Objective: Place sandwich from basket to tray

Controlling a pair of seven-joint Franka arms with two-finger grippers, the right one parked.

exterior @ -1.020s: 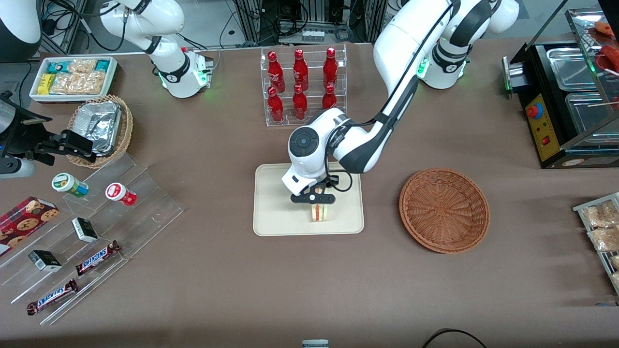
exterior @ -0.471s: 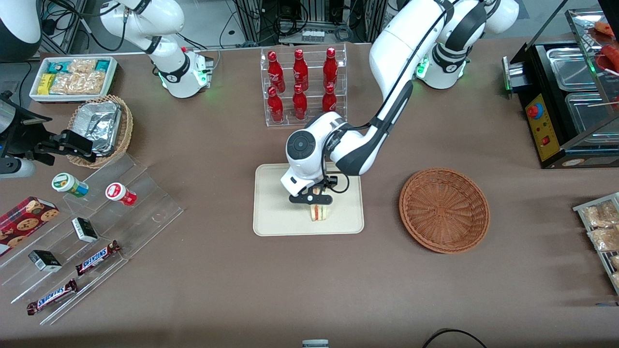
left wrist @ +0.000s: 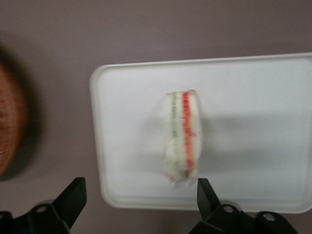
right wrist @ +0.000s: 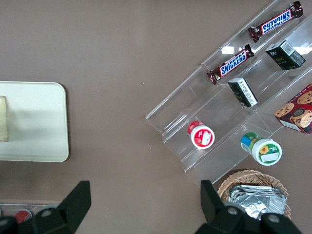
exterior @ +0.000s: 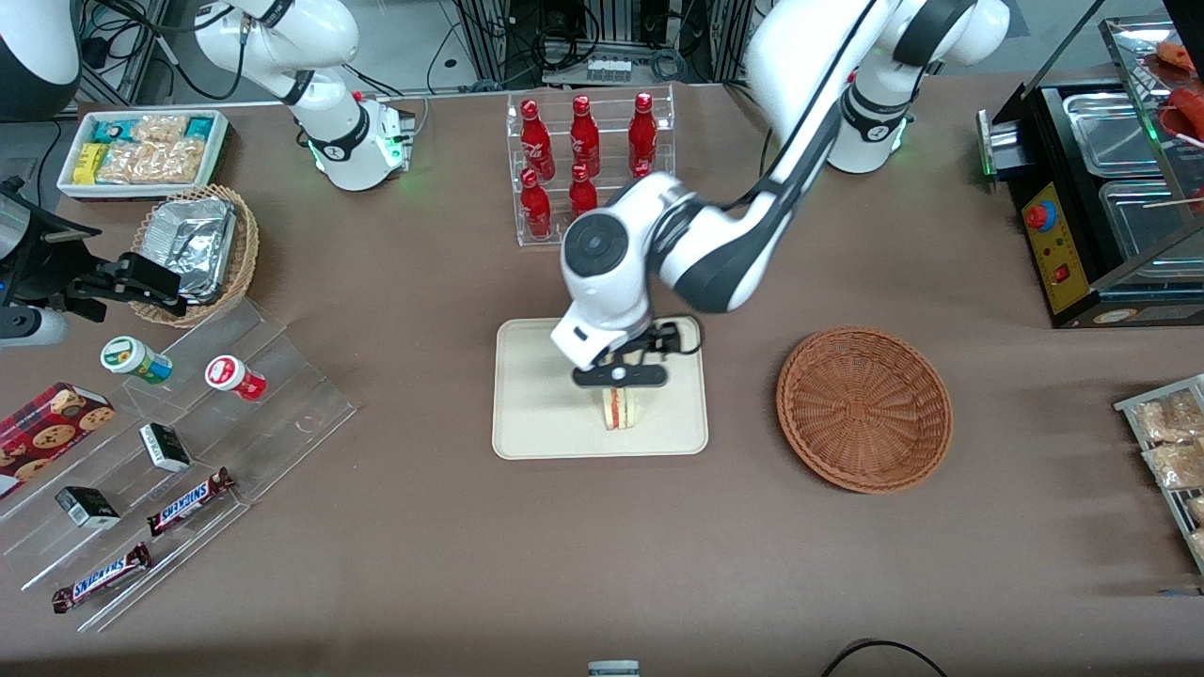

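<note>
Well, the gripper (exterior: 620, 376) hangs spread wide above the sandwich (exterior: 617, 408), which rests on the tray (exterior: 536, 414) below its fingers (left wrist: 207, 192).

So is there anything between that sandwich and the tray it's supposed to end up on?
Nothing visible. The sandwich already sits on the tray, standing on edge with its filling stripes showing. The tool hangs open well above it, not touching. The basket lies apart, toward the working arm's end of the table.

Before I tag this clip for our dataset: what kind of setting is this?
Likely a lab mock-up of a snack counter: a rack of red bottles, Snickers bars on clear steps, a food warmer. The gripper is open above the sandwich on the tray.
</note>
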